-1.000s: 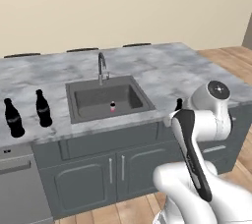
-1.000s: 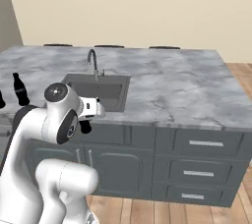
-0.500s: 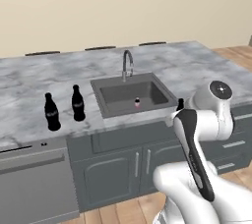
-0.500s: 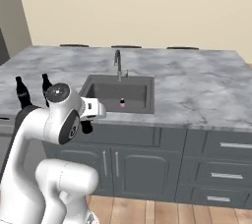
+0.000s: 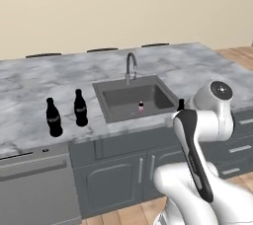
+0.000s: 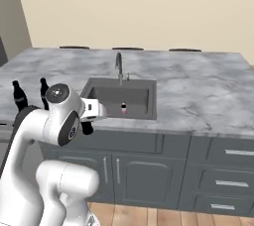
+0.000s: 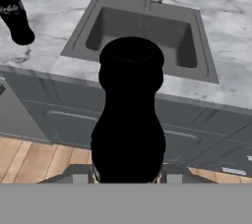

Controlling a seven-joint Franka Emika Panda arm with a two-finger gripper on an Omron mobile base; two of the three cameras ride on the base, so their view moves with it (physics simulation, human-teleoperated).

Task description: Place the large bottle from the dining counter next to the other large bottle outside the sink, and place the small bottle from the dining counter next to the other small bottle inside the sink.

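Hand view: claw (image 7: pixel 127 176) clasping black bottle (image 7: pixel 129 115)

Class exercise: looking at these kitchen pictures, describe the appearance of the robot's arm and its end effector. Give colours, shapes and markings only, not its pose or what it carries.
The arm is glossy white, built of rounded, tube-like segments. A dark strip runs along one link, and a round dark grey cap with a small pale dot at its centre covers a joint. A white boxy hand carries the end effector, which has dark fingers. No cables or lettering can be made out.
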